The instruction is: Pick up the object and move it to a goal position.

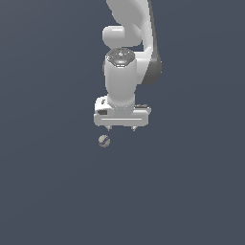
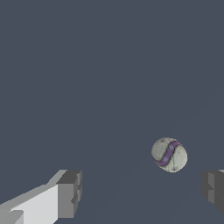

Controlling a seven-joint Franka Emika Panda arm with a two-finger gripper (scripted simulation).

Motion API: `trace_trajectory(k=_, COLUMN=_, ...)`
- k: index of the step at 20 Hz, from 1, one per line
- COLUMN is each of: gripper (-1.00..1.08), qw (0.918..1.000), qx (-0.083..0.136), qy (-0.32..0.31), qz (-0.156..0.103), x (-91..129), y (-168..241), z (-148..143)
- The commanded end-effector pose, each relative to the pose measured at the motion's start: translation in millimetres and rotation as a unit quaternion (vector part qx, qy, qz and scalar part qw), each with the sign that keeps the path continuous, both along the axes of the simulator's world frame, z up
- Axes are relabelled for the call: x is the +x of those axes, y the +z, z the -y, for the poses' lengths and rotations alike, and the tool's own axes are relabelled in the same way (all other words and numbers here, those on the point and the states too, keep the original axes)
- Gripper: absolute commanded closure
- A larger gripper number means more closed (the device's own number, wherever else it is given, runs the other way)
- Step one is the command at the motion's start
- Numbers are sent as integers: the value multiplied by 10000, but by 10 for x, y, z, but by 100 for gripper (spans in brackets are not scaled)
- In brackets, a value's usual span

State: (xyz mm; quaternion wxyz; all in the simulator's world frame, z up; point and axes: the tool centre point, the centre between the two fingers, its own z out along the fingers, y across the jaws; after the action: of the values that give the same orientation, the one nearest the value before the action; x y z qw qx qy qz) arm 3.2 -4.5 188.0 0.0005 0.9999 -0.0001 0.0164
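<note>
One tiny grey-white ball with a purplish streak lies on the plain slate-blue table, just beside the end effector, whose fingers stand apart, holding nothing

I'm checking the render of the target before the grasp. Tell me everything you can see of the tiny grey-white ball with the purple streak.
The tiny grey-white ball is round, with a mottled, stone-like surface, a curved purple band across it and dark streaks beside the band. It is whole and much smaller than the white gripper. In the exterior view it lies just below the gripper, toward that view's left, on a plain dark grey-blue ground. The fingers are spread and do not touch it; nothing else is seen touching it.
</note>
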Motion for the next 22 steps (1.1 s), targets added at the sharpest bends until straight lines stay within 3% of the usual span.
trace_trajectory(k=1, gripper=-92, qw=10000, qx=13, qy=3, qz=6, x=-2, y=21, z=-6)
trace_trajectory(k=12, gripper=-92, qw=9997, qx=-9, qy=259, qz=-8, x=-11, y=-54, z=61)
trace_trajectory(k=22, gripper=-92, qw=9941, qx=-54, qy=1081, qz=-49, x=-53, y=-270, z=268)
